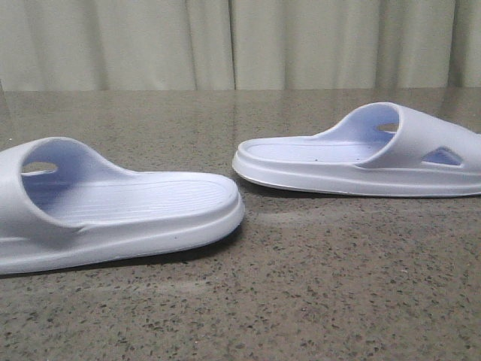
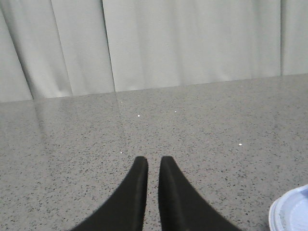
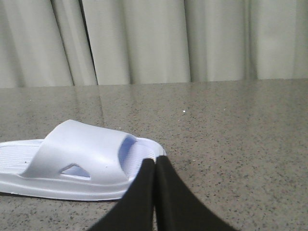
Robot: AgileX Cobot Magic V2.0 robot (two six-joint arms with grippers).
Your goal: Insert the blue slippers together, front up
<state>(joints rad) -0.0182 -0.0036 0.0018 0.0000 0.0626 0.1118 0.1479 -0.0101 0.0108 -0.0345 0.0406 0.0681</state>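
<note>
Blue slippers: two, the left slipper (image 1: pixel 113 207) and right slipper (image 1: pixel 361 154), pale, ribbed, triangular strap cut-outs, apart on the worktop (image 1: pixel 301 286); left hand (image 2: pixel 153 166) narrow, right hand (image 3: pixel 155 166) closed, both empty.

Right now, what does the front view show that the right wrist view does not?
Only the front view shows both slippers: the left slipper near the camera and the right slipper farther back, lying apart. Only the right wrist view shows the right gripper, fingers closed, at the toe end of the right slipper. Both show that slipper, the table and the curtain.
</note>
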